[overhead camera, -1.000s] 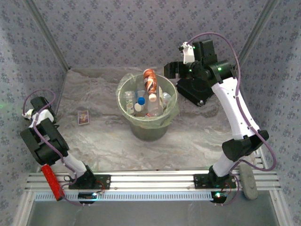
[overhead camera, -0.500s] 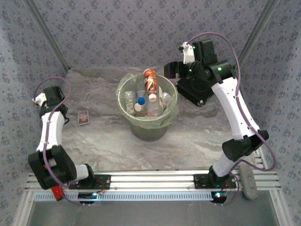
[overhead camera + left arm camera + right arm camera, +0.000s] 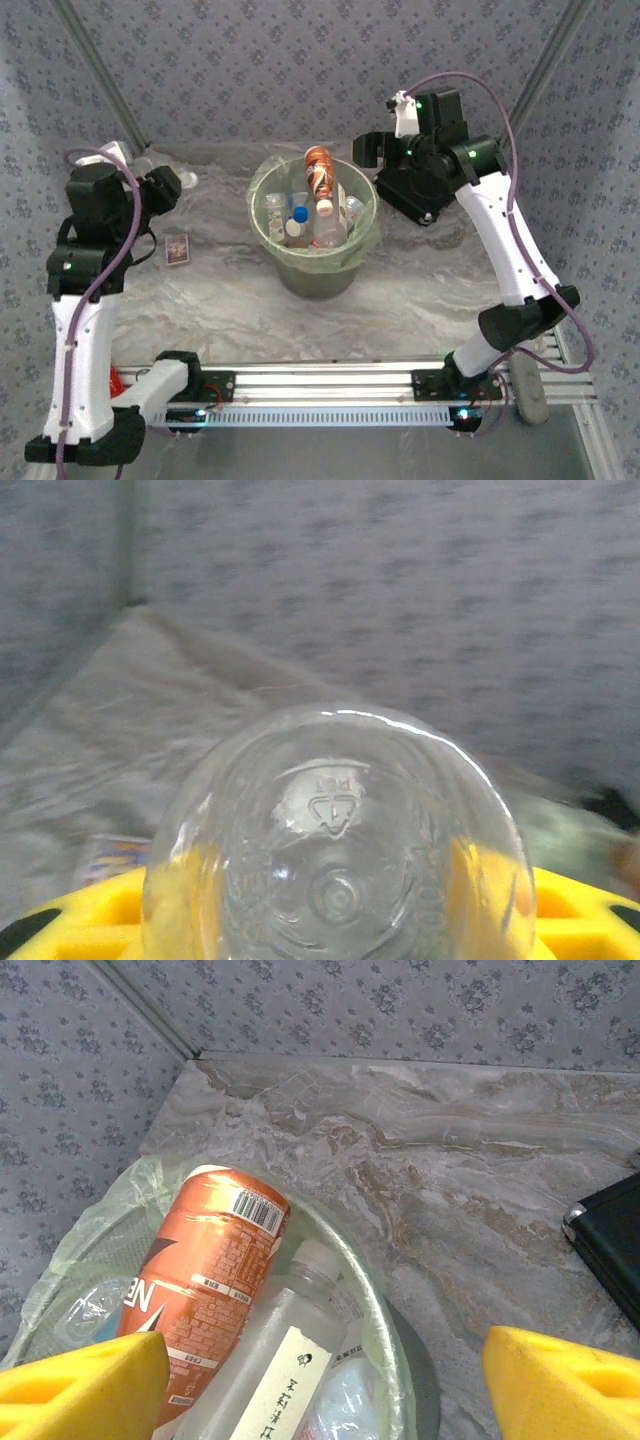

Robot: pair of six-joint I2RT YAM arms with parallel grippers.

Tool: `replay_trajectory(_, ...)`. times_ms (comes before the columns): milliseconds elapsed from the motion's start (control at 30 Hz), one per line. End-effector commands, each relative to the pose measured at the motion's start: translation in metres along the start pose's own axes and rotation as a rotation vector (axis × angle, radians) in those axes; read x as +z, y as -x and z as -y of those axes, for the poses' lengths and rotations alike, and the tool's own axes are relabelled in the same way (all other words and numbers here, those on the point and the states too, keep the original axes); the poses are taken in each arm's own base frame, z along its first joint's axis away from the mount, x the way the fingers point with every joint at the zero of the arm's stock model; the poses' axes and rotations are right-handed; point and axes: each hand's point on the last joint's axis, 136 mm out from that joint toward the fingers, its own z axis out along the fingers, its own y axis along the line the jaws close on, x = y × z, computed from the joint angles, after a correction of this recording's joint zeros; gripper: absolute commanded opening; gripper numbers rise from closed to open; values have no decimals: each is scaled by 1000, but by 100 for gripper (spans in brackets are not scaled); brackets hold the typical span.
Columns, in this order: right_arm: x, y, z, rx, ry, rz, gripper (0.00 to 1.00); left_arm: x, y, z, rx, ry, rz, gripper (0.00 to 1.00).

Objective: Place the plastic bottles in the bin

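– One clear bottle (image 3: 335, 865) is in the left gripper (image 3: 165, 187), base toward the wrist camera, yellow fingers (image 3: 85, 925) clamped on either side. It's at the far left, well apart from the bin (image 3: 315, 280).
– Right gripper (image 3: 366, 150)?
– Its fingers (image 3: 565, 1380) are spread with nothing between them. It hovers at the bin's far-right rim.
– Collision risk. I'd back it off first. Bin's crowded too, orange-label bottle (image 3: 318, 175) pokes above the rim.
– Agreed. Carry high, come in over the near-left rim, release away from the orange one. Don't snag the liner.
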Motion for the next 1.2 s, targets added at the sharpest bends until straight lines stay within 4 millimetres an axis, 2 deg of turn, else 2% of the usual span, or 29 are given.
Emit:
replay_trajectory(0, -13, 6, 0, 15, -10, 52, 84, -27, -7, 69, -4, -353, -104, 49)
replay_trajectory(100, -14, 3, -1, 15, -13, 52, 84, -45, -9, 112, -40, -598, -173, 48)
replay_trajectory(233, -15, 1, -1, 13, -16, 47, 84, -55, -27, 135, -36, -732, -300, 48)
replay_trajectory(433, -16, -1, -2, 7, -20, 47, 84, -50, -73, 127, 5, -706, -484, 46)
replay_trajectory(533, -17, -1, -2, 6, -20, 47, 84, -51, -90, 124, 24, -706, -557, 45)
replay_trajectory(767, -17, -3, -2, 2, -24, 43, 84, -51, -104, 116, 52, -679, -606, 44)
replay_trajectory(933, -15, -5, -2, 1, -21, 38, 84, -24, -114, 108, 33, -604, -638, 44)
replay_trajectory(1033, -15, -6, -1, 0, -23, 35, 84, -11, -116, 110, 43, -586, -635, 44)
replay_trajectory(1167, -15, -7, 1, -1, -28, 32, 84, 0, -130, 120, 102, -578, -687, 46)
